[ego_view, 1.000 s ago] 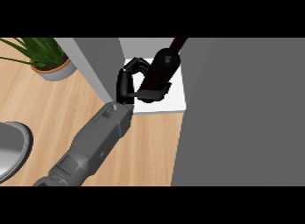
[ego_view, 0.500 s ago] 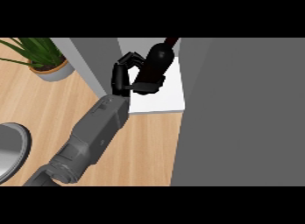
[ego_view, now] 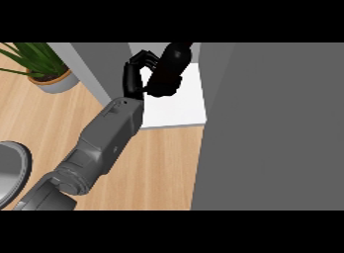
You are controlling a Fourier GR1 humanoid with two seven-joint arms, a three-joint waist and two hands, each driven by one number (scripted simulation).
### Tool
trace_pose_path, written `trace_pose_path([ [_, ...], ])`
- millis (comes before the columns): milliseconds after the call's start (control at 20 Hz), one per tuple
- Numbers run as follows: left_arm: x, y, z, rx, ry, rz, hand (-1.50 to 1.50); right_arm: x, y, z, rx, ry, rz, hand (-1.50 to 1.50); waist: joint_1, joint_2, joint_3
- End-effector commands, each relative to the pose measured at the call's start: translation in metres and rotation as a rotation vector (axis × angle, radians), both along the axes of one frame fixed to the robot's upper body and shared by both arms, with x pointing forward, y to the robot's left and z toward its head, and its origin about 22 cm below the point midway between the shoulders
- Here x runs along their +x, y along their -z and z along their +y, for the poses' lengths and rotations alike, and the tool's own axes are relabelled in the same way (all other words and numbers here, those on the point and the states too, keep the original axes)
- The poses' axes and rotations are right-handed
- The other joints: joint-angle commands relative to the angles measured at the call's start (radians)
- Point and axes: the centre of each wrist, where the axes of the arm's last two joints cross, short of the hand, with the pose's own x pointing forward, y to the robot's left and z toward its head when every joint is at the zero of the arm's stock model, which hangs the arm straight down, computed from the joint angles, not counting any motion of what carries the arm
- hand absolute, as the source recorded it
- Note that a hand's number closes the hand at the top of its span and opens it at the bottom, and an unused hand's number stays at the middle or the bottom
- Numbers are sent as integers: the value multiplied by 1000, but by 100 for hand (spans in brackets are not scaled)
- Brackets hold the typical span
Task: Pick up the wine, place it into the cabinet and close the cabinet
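Light wood floor (ego_view: 160,168), seen steeply from above, w/ a grey cabinet (ego_view: 95,64) at the back. Its big grey door (ego_view: 277,123) fills the right side.

Count: 1 wine bottle (ego_view: 167,69), 1 arm and hand in view, 1 cabinet, 1 potted plant (ego_view: 29,57), 1 round grey object (ego_view: 0,173) cut off by the left edge.

Left hand (ego_view: 135,74) sits on the bottle's left side, fingers (ego_view: 142,60) curled round toward it w/ tips on the dark glass. Thumb is hidden. The grey forearm (ego_view: 102,143) runs up from the lower left.

Vs 0.5 s ago: hand and bottle are further up the view, deeper over the shelf. The bottle's neck is now cut by the top edge, and the fingers are closer to the glass.

Containers: the cabinet holds a white shelf (ego_view: 182,106). The bottle is tilted, base over the shelf's left part; can't tell if it touches. The pale pot (ego_view: 55,83) holds the plant, top left, well apart from the cabinet opening.
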Motion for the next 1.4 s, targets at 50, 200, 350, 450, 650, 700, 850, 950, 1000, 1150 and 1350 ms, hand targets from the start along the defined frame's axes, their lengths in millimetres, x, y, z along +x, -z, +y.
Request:
trace_pose_path([
  [50, 5, -5, 4, 59, -34, 20, 150, -16, 1, 0, 11, -59, -8, -150, -5, 1, 0],
  [200, 14, -18, 20, 41, -37, 48, 150, -19, 1, -2, 13, -71, -2, -150, -20, 5, 0],
  [350, 5, -2, 15, 66, -63, 71, 150, -7, -5, 5, 8, -68, -35, -150, -18, 11, -1],
  [450, 9, -9, 18, 56, -93, 88, 150, -7, -6, 10, 19, -83, -28, -150, -17, 9, -1],
  [650, 1, 8, 22, 5, -73, 112, 150, -9, -2, 1, 10, -76, -35, -150, -29, 15, -1],
  [700, 3, 4, 24, -40, -70, 92, 150, -8, -4, 8, 24, -95, -34, -150, -28, 16, -2],
  [850, -11, 24, 9, -160, -42, 128, 150, -7, -7, 12, 16, -95, -34, -150, -27, 15, -3],
  [950, -7, 18, 10, -226, -22, 140, 150, -14, -2, 9, 28, -95, -50, -150, -40, 18, -3],
  [1000, -7, 17, 6, -236, 2, 140, 150, -6, -6, 7, 24, -93, -25, -150, -30, 13, -2],
  [1150, -18, 36, 15, -273, -6, 171, 150, -6, 1, 5, 29, -100, -20, -150, -47, 16, -1],
  [1350, -27, 51, 22, -332, -12, 198, 150, -6, -3, 13, 23, -134, -22, -150, -68, 16, -3],
])
